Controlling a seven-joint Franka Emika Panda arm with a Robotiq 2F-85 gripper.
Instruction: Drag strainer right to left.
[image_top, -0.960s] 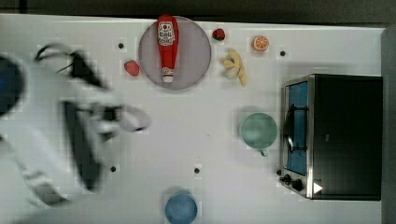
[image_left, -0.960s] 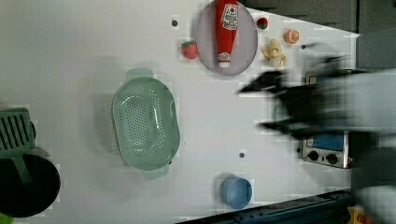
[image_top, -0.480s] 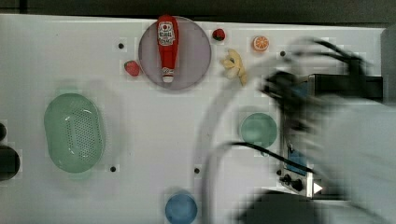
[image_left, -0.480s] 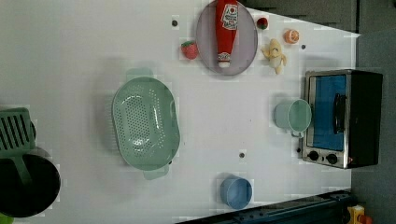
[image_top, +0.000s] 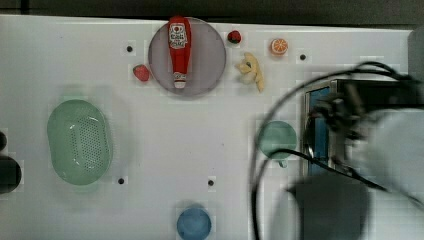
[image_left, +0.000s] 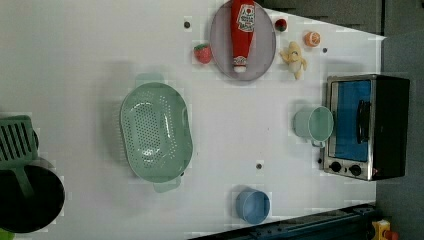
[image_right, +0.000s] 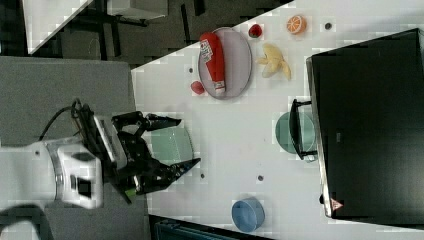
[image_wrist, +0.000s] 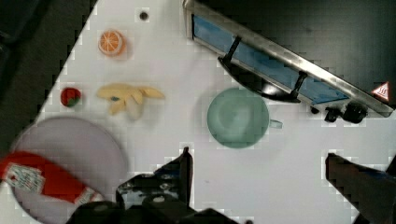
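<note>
The strainer (image_top: 79, 142) lies at the top view's left. The gripper (image_right: 176, 142), seemingly above it in the right view, is spread wide, grasping nothing.

In the top view the arm (image_top: 350, 145) is a smeared blur over the oven (image_top: 320, 125), hiding most of it, and its cables cross the green cup (image_top: 276, 139). In the right view the gripper (image_right: 172, 145) covers most of the strainer (image_right: 172, 145), leaving a pale green patch between the spread jaws. The wrist view's edge cuts off the ketchup bottle (image_wrist: 42, 179) and grey plate (image_wrist: 79, 149). In the left view a dark round thing (image_left: 27, 202), perhaps a pan, runs off the edge.
</note>
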